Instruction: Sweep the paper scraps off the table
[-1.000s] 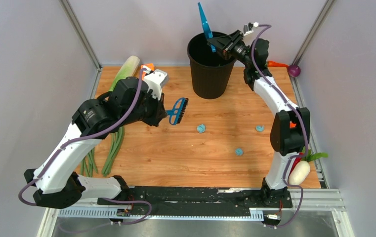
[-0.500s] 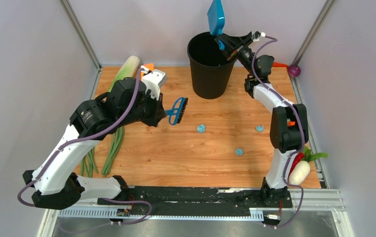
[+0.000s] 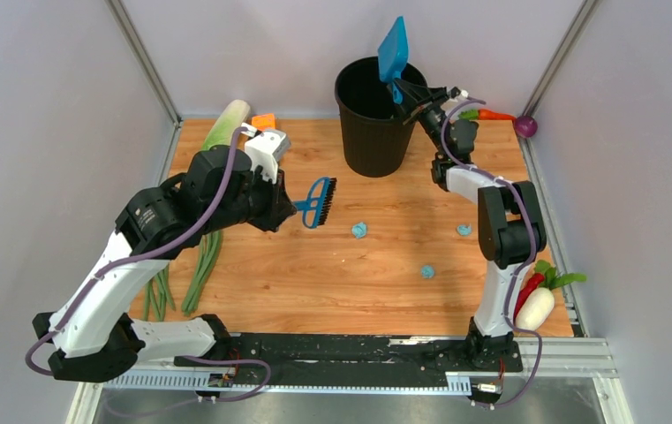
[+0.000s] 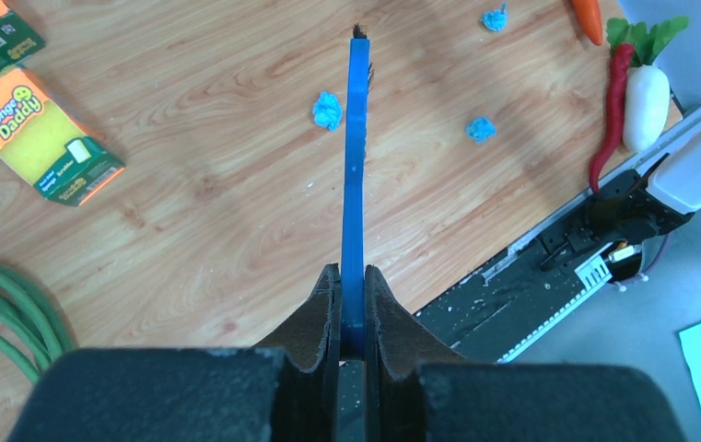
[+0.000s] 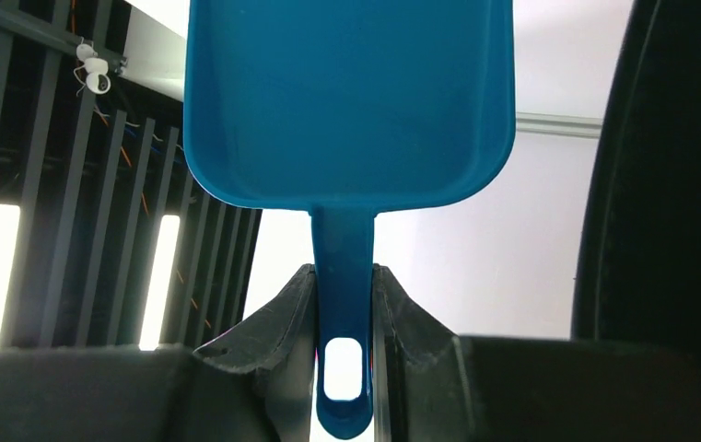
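Three light-blue paper scraps lie on the wooden table (image 3: 314,291): one (image 3: 360,230) mid-table, one (image 3: 464,230) to the right, one (image 3: 427,271) nearer me. The left wrist view shows them too (image 4: 327,110) (image 4: 481,129) (image 4: 493,17). My left gripper (image 3: 293,206) (image 4: 353,276) is shut on the handle of the blue brush (image 3: 319,200) (image 4: 356,157), held above the table left of the scraps. My right gripper (image 3: 405,91) (image 5: 344,276) is shut on the handle of the blue dustpan (image 3: 392,49) (image 5: 346,101), which stands upright above the black bin (image 3: 374,124).
Green beans (image 3: 201,265), a leek (image 3: 226,124) and a sponge pack (image 3: 264,120) (image 4: 47,138) lie at the left. A carrot (image 3: 495,114) and a purple ball (image 3: 526,126) sit back right. A white radish (image 3: 535,307) and a red chili (image 3: 526,291) lie at the right edge.
My right gripper has turned the dustpan and lowered it a little toward the bin. The left arm shifted slightly; the brush stays in nearly the same place.
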Action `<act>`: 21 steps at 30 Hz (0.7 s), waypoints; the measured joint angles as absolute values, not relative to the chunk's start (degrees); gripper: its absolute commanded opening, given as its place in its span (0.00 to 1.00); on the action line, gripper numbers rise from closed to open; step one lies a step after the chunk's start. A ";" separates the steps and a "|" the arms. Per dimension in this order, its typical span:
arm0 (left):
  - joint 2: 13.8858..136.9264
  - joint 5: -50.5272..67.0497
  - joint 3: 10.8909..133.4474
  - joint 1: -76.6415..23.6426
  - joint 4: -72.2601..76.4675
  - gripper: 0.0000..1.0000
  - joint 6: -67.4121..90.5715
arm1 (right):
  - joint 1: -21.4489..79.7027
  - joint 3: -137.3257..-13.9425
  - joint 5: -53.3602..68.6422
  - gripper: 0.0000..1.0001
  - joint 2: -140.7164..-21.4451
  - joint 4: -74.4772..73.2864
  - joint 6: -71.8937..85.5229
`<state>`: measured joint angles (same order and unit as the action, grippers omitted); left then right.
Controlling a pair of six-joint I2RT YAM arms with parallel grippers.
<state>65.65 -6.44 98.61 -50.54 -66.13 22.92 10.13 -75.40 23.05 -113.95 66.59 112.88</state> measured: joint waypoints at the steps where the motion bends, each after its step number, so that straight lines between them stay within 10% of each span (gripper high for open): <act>1: 65.58 -6.42 98.50 -50.54 -66.11 0.00 23.14 | 10.17 -75.42 22.96 0.00 -113.97 66.52 112.92; 21: 68.03 -3.84 98.65 -50.54 -64.20 0.00 24.18 | 9.50 -84.23 41.63 0.00 -97.56 37.71 98.39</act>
<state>68.03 -3.84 98.65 -50.54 -64.20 24.18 9.50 -84.23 41.63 -97.56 37.71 98.39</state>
